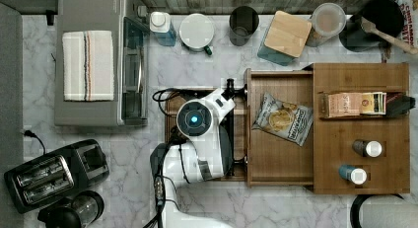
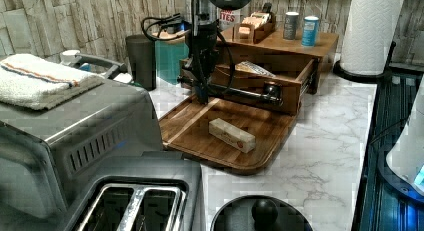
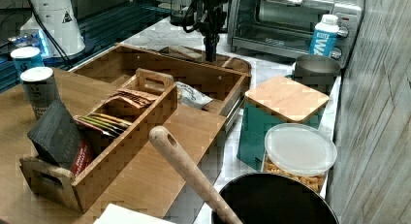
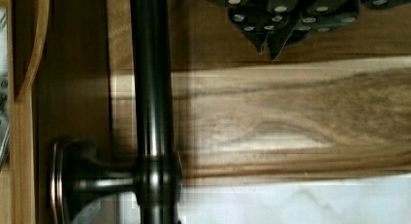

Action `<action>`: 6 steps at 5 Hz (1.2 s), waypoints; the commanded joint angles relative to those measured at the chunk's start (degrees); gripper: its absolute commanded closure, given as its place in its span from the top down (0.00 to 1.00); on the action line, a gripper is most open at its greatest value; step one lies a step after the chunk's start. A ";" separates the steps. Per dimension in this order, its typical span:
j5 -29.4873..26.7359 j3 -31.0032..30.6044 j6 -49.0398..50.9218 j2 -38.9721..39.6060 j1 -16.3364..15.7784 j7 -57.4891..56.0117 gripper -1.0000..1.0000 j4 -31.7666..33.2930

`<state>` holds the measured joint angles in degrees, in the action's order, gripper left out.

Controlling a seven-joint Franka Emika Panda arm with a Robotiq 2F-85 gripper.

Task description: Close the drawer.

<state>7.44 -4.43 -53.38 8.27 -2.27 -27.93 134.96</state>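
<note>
Item one, the drawer (image 1: 278,154): light bamboo, wide and shallow, pulled well out of the bamboo organizer (image 1: 362,129) toward the top view's left. You can see its flat bottom laid open, with a chip bag (image 1: 284,118) lying inside toward the top view's far end. Its dark metal bar handle (image 2: 240,93) runs along the front panel, which in the left view faces out over the dark wooden tray (image 2: 225,136).

Item two, the gripper (image 4: 269,39): it hangs just in front of the drawer's face, on the tray side of the handle. In the wrist view the two dark fingertips (image 4: 259,37) sit pressed together with no gap and nothing between them, so you have it clenched and empty. The bar lies beside the fingertips, apart from them as far as you can judge.

Item three, surroundings: a small boxed item (image 2: 232,135) lies on the tray, near the left view's middle; two capped bottles (image 1: 367,148) and a tea caddy (image 1: 352,104) stand on the organizer top; a toaster oven (image 1: 101,60) sits at the top view's far left.

Status: the closing has not visibly begun, for the drawer is near full extension. What is left is the whole of the push. You are placed for it, with the shut fingers close before the front panel; bear against the handle or the face and drive it toward the organizer until flush.
</note>
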 commanded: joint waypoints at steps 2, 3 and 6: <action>-4.88 0.73 3.13 1.87 2.94 -8.19 0.00 -0.84; -1.38 1.52 1.34 0.88 2.71 -6.97 0.00 -0.35; -4.01 3.85 2.36 -0.99 10.26 -26.46 0.00 -1.65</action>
<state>4.48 -4.04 -53.55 8.30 0.38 -48.68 136.86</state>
